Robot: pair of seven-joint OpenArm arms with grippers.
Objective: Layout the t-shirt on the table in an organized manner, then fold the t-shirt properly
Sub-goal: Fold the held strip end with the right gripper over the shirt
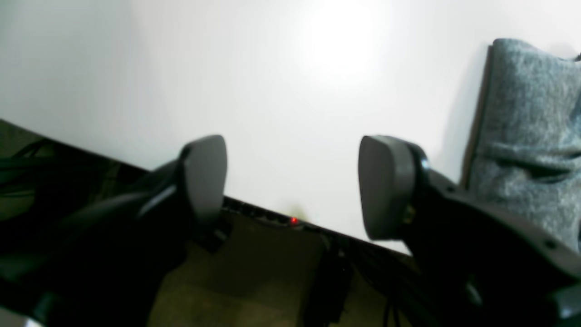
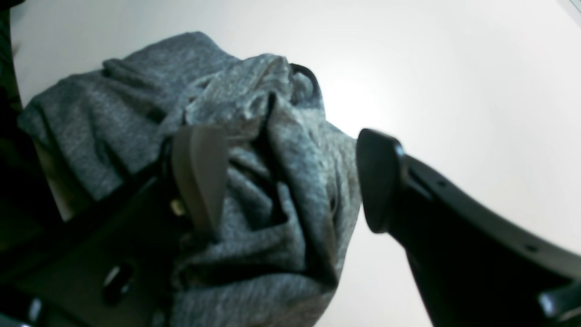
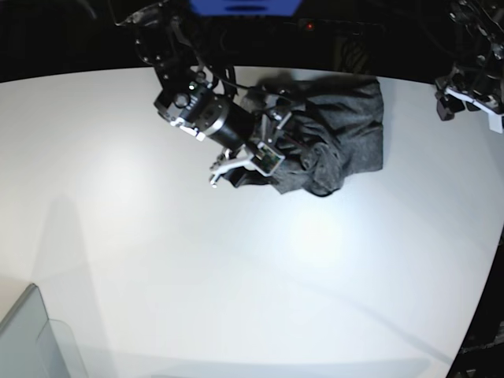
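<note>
A: Where's the heathered dark grey knit long-sleeved t-shirt (image 3: pixel 339 130)?

B: Bunched in a rumpled heap toward twelve o'clock on the glossy white curved-edge table (image 3: pixel 236 276), near the far rim.

A: And the right gripper (image 2: pixel 290 181)?

B: Over the heap's nine o'clock side, jaws spread wide. One finger (image 2: pixel 199 172) is above the folds, the other (image 2: pixel 379 181) is over bare tabletop. Nothing pinched.

A: The left gripper (image 1: pixel 292 184)?

B: Out at two o'clock by the table's edge, jaws apart and empty, the cloth just beside it.

A: Anything else?

B: A translucent grey bin corner (image 3: pixel 35 339) at seven o'clock.
</note>
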